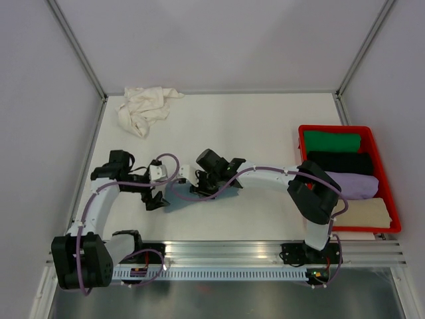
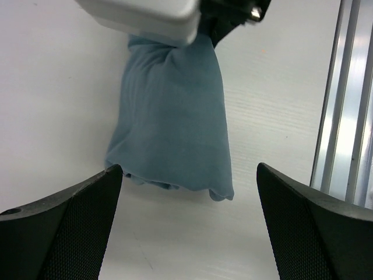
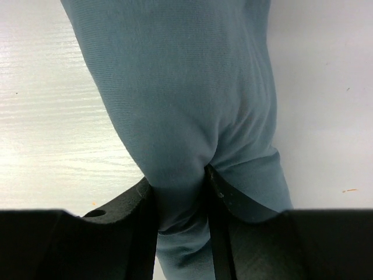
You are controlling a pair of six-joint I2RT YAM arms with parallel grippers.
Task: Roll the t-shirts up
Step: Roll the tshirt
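Near the front of the counter [image 1: 252, 126], between the two arms, the blue-grey t-shirt [image 2: 172, 116] lies as a long, loosely folded strip. The right tool [image 3: 179, 181] pinches it near the middle. The left tool [image 2: 187, 169] stands wide and empty just beside one end. Rolling isn't done yet, so next probably comes more folding and rolling of it, then fetching the crumpled cream-white t-shirt [image 1: 143, 106].
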